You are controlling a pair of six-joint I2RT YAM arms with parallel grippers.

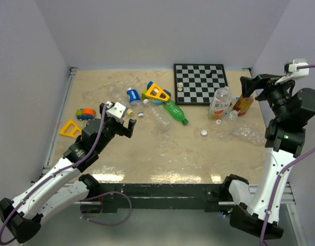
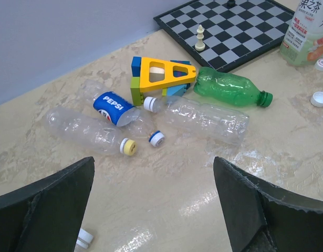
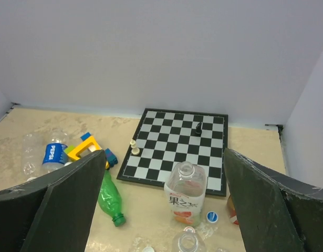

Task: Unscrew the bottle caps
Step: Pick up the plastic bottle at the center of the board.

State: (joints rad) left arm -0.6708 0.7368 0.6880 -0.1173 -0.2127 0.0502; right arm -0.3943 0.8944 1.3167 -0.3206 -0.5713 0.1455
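Several bottles lie in a cluster ahead of my left gripper (image 2: 153, 176), which hangs open over bare table. A clear bottle (image 2: 82, 131) carries a yellow cap (image 2: 128, 146). The Pepsi bottle (image 2: 115, 107) has a blue-and-white cap (image 2: 156, 138), another clear bottle (image 2: 208, 118) a white cap (image 2: 150, 104), and the green bottle (image 2: 227, 86) a green cap (image 2: 264, 98). Loose white caps (image 2: 319, 99) lie on the table, one (image 2: 83, 239) under my left finger. My right gripper (image 1: 251, 84) is open and raised high above an upright uncapped juice bottle (image 3: 185, 194) and a loose blue cap (image 3: 212, 216).
A chessboard (image 1: 201, 83) with a few pieces lies at the back right. Bright toy blocks (image 1: 156, 93) sit among the bottles, with a toy car (image 1: 86, 113) and a yellow triangle (image 1: 70, 128) at the left. An orange bottle (image 1: 243, 104) and crumpled clear plastic (image 1: 247, 134) are at the right.
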